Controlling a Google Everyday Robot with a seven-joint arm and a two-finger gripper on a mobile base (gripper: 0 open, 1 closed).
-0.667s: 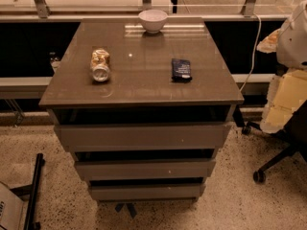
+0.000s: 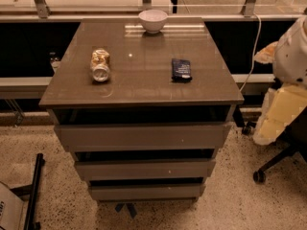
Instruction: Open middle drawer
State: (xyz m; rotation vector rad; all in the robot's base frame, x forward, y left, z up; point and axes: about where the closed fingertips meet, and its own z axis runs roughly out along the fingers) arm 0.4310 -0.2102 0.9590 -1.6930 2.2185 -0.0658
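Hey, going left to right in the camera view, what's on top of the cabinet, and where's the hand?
Can lying on its side → white bowl → dark packet → the hand, off the cabinet's right side, not touching it.

Cabinet top, can, bowl, dark packet

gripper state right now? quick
Gripper: open. It hangs at the right edge of the view, clear of the middle drawer and not touching it.
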